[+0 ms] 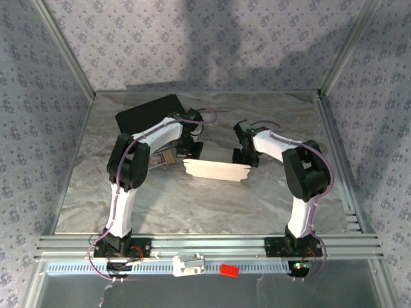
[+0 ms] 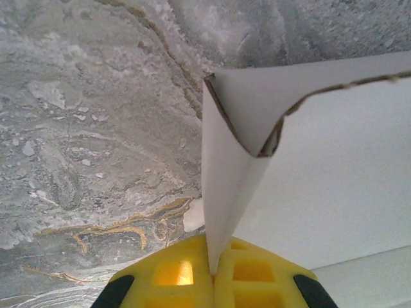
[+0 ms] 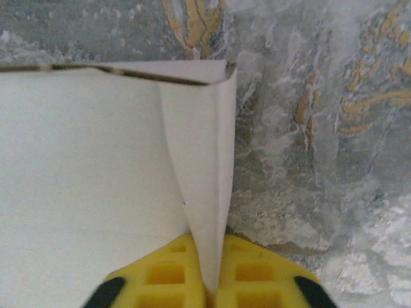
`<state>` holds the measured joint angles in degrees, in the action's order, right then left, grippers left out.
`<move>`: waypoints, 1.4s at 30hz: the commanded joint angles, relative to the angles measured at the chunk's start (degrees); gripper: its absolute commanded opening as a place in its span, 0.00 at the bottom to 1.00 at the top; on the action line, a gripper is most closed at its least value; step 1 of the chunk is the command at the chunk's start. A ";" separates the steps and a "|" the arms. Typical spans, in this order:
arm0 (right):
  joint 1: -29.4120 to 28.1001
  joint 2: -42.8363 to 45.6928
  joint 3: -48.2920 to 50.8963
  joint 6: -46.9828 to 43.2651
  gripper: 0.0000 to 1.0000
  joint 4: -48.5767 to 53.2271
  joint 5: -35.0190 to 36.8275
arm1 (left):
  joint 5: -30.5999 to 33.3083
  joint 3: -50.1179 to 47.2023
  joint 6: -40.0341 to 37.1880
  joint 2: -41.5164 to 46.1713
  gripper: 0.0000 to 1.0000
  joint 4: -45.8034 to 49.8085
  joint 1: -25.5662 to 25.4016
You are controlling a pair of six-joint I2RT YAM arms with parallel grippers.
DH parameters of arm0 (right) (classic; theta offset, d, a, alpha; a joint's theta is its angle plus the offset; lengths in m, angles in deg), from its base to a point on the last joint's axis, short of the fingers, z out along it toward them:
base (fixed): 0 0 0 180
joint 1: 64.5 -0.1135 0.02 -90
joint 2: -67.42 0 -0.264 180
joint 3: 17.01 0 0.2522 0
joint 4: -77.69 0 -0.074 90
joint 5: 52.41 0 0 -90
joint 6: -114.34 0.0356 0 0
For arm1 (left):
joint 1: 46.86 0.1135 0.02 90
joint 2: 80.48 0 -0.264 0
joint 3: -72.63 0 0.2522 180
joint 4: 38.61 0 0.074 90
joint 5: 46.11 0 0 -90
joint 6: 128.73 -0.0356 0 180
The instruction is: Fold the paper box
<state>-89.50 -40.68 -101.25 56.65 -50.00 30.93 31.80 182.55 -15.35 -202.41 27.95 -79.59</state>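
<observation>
Top external view: a grey marbled table [image 1: 192,205] with gold-brown veins fills the floor of a booth. Walls [image 1: 192,38] papered in a small lilac flower print close it on three sides, with bare metal posts [image 1: 64,48] at the corners and a ribbed metal rail [image 1: 212,246] along the near edge. A black case [image 1: 148,110] lies flat at the far left of the table, and a tiny printed card [image 1: 162,159] sits by the left arm's elbow. On the ledge in front of the rail are a white clip-like part [image 1: 188,264] and a small red piece [image 1: 229,270] just beside it.

The paper box [image 1: 217,170] is at mid table, a long white shape stretched between the two arms. The left gripper [image 1: 191,153] pinches the folded flap at the box's left end. In the left wrist view its yellow fingers [image 2: 173,273] are pressed together on the white card. The right gripper [image 1: 246,157] clamps the right-end flap the same way. Whether the box touches the marble cannot be told.
</observation>
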 commanded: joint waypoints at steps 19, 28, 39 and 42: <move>-7.34 20.14 12.25 -5.74 0.00 -17.47 16.86 | 24.73 -18.81 5.20 25.91 0.00 -22.03 -10.20; -6.96 25.69 13.63 -12.26 0.00 -21.27 17.15 | 26.59 -19.89 5.23 30.37 0.00 -23.77 -11.30; -5.33 23.90 7.75 -12.19 0.00 -10.72 15.83 | 27.10 -19.21 7.54 32.68 0.00 -23.11 -11.91; -7.68 20.93 2.93 -11.57 0.00 -2.90 24.92 | 27.30 -18.91 8.02 32.63 0.00 -23.30 -12.23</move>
<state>-94.81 -17.09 -94.23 45.90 -63.12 48.85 57.91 162.18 -8.33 -172.40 8.01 -90.91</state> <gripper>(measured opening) 0.068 0.063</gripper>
